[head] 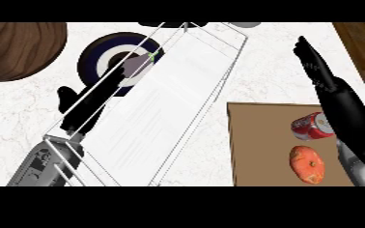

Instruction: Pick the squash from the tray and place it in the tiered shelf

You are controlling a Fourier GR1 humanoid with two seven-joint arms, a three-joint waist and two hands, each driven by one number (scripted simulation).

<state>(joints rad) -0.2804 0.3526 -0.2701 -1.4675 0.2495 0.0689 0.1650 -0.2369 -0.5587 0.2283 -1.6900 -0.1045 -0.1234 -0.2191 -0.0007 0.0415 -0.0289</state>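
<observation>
While the squash (307,164) lies on the brown tray (260,145), red can (311,126) just behind it on the same tray, right hand (324,84) above the can with fingers straight, left hand (80,111) left of the tray, behind the wire tiered shelf (171,101), fingers cannot be told, dark plate (107,58) behind that shelf.

The left hand (75,111) is black and slender on a grey metallic forearm (39,166) with dark markings. The right hand (324,84) is glossy black, its grey forearm (351,162) showing below.
</observation>
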